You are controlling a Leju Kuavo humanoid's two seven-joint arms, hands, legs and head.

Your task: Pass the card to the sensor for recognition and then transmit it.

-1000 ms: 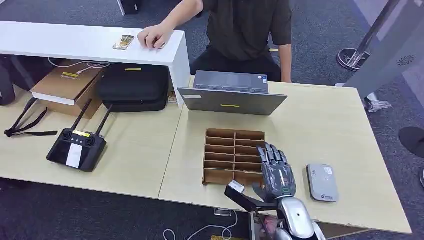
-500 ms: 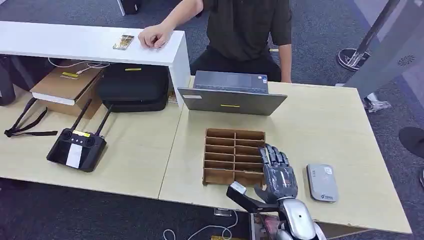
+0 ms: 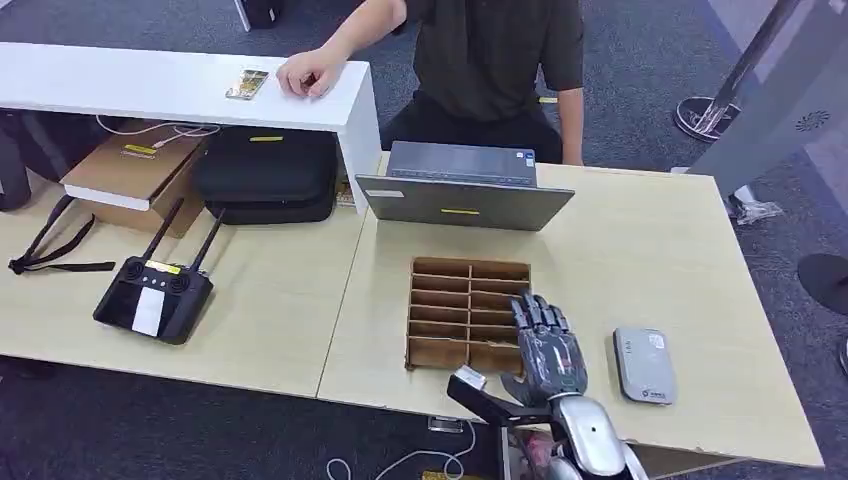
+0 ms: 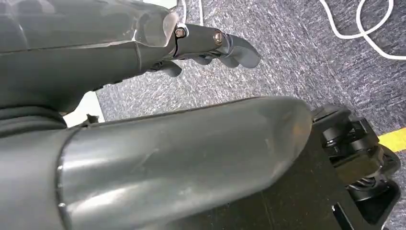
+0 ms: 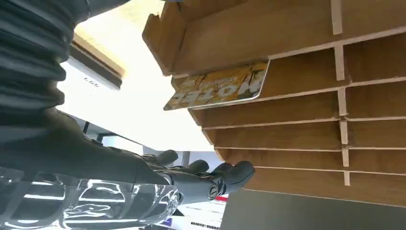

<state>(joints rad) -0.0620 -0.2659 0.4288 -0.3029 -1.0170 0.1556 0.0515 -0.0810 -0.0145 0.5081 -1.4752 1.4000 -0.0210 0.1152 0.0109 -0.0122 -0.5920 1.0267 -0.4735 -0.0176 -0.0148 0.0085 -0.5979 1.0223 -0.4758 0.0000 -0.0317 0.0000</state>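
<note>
Grey carpet (image 3: 640, 90); pale wooden table (image 3: 640, 250), laptop (image 3: 462, 188).

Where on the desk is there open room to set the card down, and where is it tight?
Bare tabletop lies between the laptop and the grey sensor, out toward the right edge, and also between the wooden rack and the remote controller. It is tight between rack and sensor, where the right hand hovers.
</note>
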